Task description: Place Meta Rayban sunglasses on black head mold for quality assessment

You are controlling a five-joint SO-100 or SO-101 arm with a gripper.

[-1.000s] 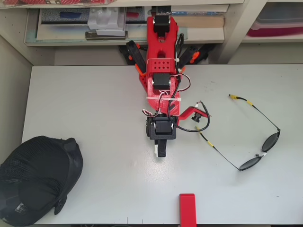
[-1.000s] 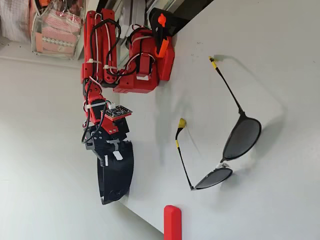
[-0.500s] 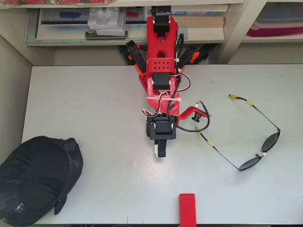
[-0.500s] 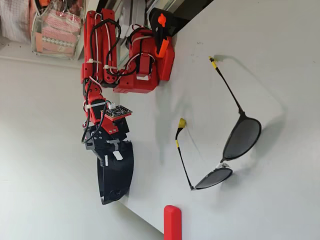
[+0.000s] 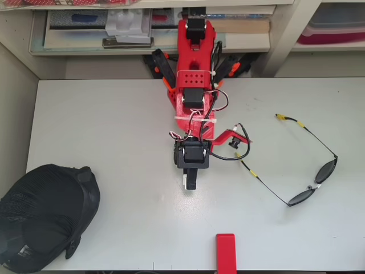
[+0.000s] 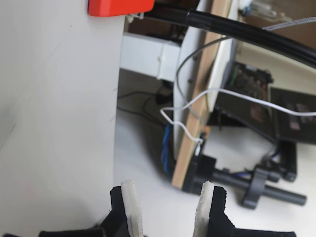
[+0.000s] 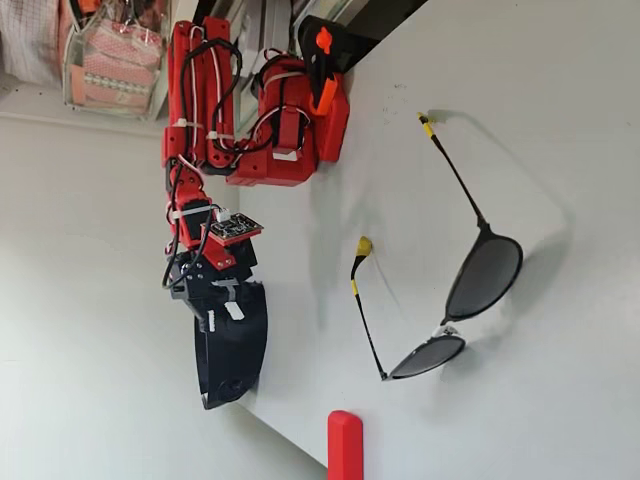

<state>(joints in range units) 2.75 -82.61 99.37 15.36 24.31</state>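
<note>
Your claw is spread and holds nothing.

In the wrist view its two white-padded fingers stand apart at the bottom edge. Overhead, it hangs at frame centre above the grey table. The sunglasses lie unfolded at right; the head mold sits lower left; a red block is bottom centre.

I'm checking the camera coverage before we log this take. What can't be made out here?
- Large matte-black mesh head mold: cut off by the overhead view's left and bottom edges; absent from the other views.
- Thin black wire-frame sunglasses with yellow tips: outside the wrist view.
- Pincer: only the fingertips show, at the wrist view's bottom edge.
- Red block: cut off by frame edges.
</note>
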